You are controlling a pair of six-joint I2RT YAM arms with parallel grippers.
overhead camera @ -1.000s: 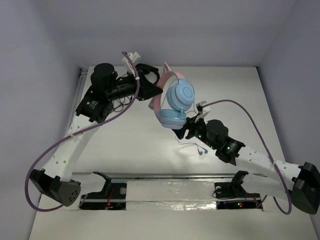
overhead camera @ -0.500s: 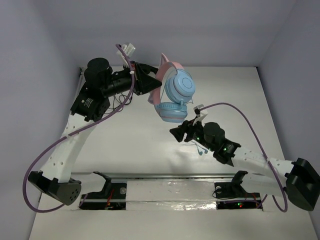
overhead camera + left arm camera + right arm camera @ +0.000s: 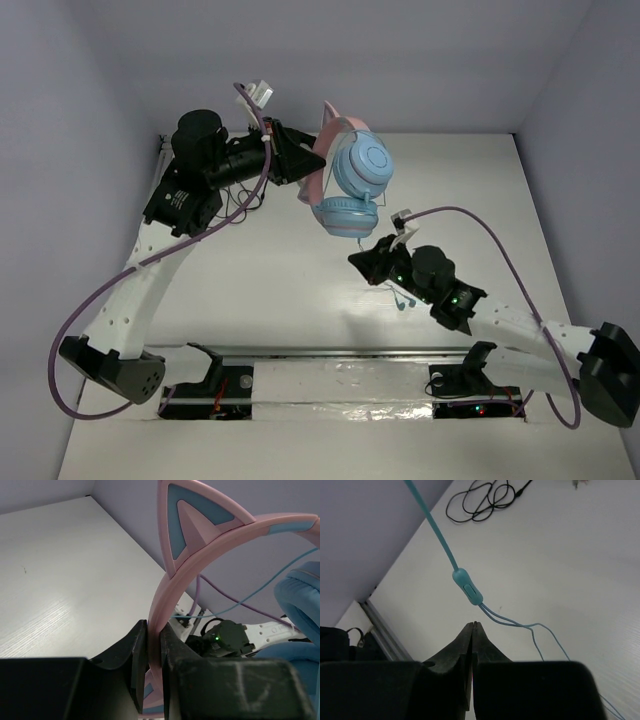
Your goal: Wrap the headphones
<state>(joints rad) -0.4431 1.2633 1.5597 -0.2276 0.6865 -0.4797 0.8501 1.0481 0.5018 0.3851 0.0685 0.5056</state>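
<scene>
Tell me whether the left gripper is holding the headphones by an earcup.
No, the left gripper clamps the pink headband instead.

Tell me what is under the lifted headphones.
The pale blue cable hangs from the headphones down toward the right gripper, above the white table. The table patch directly behind the earcups is hidden in the top view.

The top view is lit evenly and softly from above. The worktop (image 3: 470,200) is rendered bright, and only faint shadows are cast beneath the left arm (image 3: 150,280). Glare is seen on the shiny strip (image 3: 340,372) at 6 o'clock. In the wrist views the left tool (image 3: 154,635) and right tool (image 3: 473,626) are shown dark and blurred at 6 o'clock. The cable (image 3: 442,545) is kept sharp, and the worktop is nearly washed out toward 3 o'clock.
</scene>
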